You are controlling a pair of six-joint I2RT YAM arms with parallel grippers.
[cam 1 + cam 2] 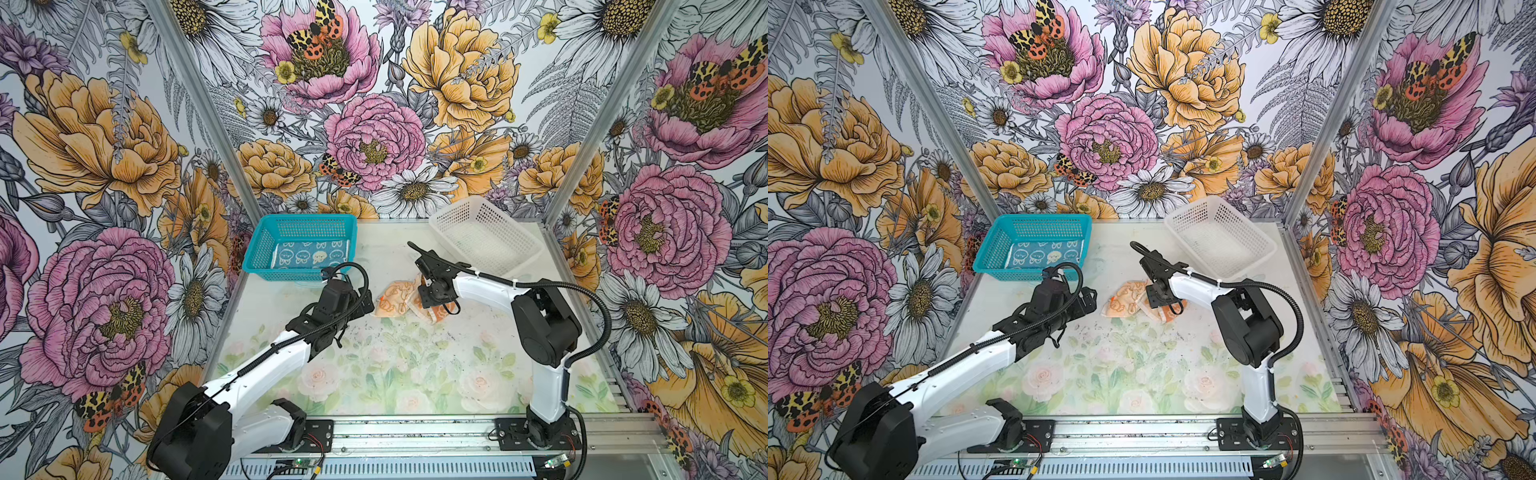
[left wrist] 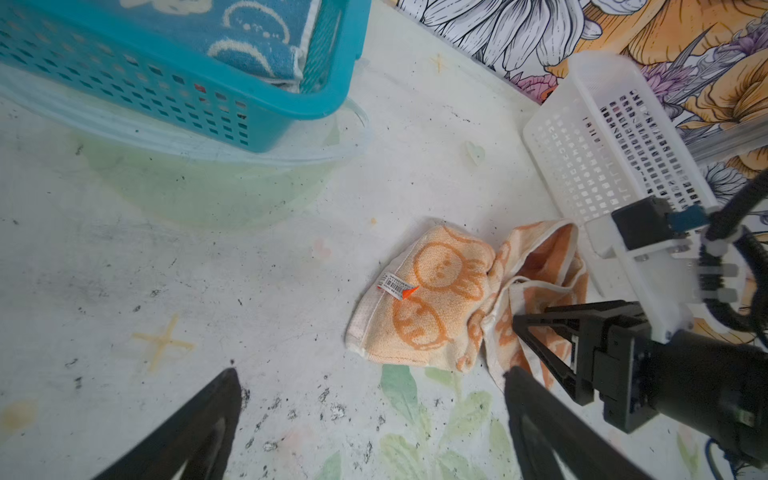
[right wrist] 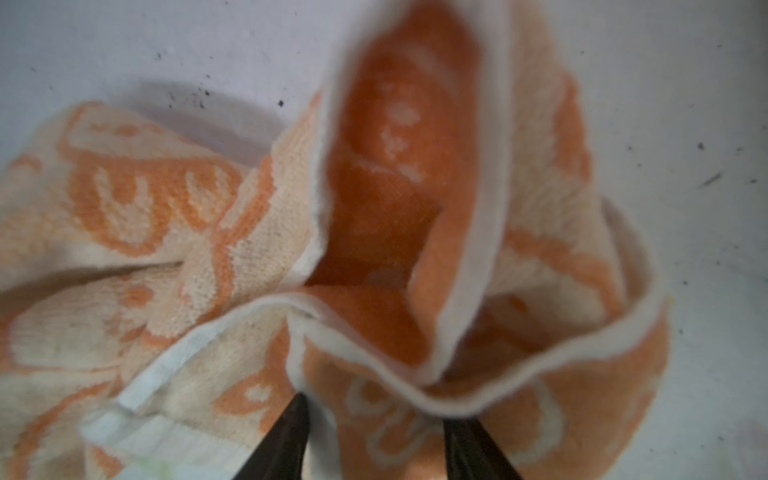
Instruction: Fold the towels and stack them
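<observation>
Flowered wallpaper with moths closes in the cell, and the table point(image 1: 257, 324) wears a faded rose print flecked with dark specks. In both top views a blue basket point(image 1: 254, 249) stands at the back with the teal bunny towel point(image 1: 309, 255) lying flat inside it. A white basket point(image 1: 486, 232) sits well to the right of the blue basket. The peach-orange towel point(image 1: 395, 301) lies crumpled on the table, nearer the front than the blue basket and off its right corner. In the left wrist view a small white tag point(image 2: 392, 286) with a barcode and an orange tip sits on that towel's hem, its print too small to read. The left end effector point(image 2: 372, 374) stands spread wide just short of the towel, holding nothing. The right end effector point(image 2: 517, 322) has its tips down on the part of the towel farthest from the blue basket. The right wrist view is blurred: two dark fingers point(image 3: 297, 436) stand partway apart astride a cream-hemmed fold, and whether they pinch it I cannot tell.
</observation>
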